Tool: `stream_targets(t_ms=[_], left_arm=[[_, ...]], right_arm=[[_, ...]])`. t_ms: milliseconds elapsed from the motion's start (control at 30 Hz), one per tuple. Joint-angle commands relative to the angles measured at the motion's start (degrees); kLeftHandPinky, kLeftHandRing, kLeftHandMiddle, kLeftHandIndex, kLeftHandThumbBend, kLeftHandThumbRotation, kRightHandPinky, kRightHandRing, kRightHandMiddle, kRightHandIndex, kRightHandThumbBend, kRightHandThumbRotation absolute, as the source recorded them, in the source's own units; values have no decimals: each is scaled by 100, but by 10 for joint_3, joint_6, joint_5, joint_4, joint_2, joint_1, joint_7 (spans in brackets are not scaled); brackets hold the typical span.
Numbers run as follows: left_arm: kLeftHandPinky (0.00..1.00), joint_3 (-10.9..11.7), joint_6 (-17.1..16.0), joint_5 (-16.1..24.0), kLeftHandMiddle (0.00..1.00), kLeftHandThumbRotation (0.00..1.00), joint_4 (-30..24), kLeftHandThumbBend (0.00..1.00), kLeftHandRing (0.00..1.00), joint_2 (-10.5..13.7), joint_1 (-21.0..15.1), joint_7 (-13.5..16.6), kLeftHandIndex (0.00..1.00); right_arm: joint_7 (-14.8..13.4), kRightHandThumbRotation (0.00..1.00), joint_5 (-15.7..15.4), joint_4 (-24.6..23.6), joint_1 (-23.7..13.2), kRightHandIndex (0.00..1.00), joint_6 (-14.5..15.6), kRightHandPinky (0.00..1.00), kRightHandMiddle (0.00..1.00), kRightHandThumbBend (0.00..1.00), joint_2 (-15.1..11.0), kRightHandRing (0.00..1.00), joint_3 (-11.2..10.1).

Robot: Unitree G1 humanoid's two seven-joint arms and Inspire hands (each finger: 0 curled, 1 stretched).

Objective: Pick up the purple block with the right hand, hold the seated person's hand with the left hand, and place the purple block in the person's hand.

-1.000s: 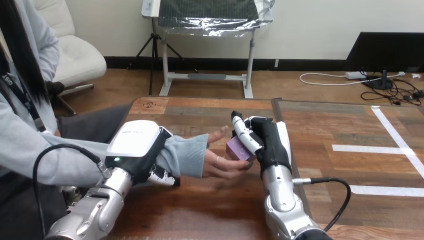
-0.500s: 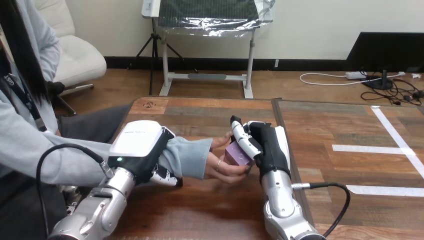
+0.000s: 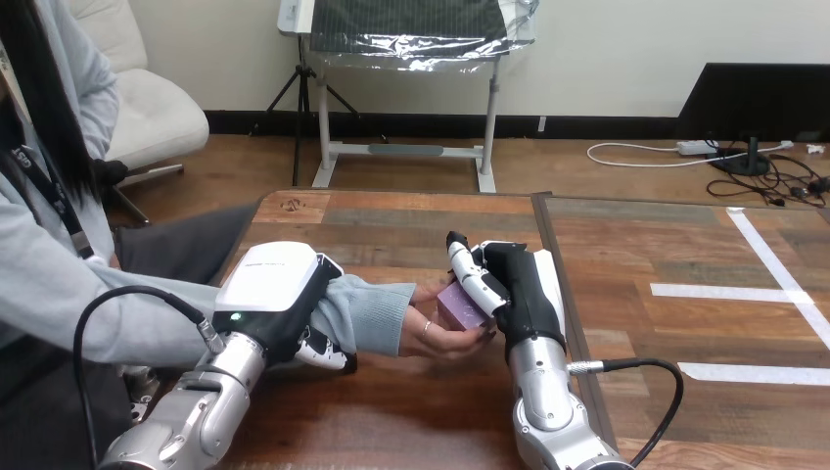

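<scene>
Honestly I count one purple block (image 3: 458, 306), one person's hand (image 3: 442, 335), one wooden table (image 3: 411, 223) under it all, and two hands of my own, which is my left hand (image 3: 274, 292) and my right hand (image 3: 511, 284), lol.

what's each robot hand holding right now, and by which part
The right hand grips the purple block by its top and right side, above the person's hand. The left hand has its fingers curled round the person's forearm.
</scene>
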Motion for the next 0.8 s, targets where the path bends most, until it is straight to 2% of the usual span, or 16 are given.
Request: stream_targets(t_ms=[0,767], left_arm=[[16,13,-26,-28,28,12,-19,83,22,-25,-88,27,30],[18,8,-30,-36,28,8,-5,83,22,-30,-89,47,30]], right_arm=[[-1,49,-5,-40,-17,15,-28,4,13,31,63,8,14],[-2,49,-1,-57,-15,16,-26,5,14,32,72,9,28]])
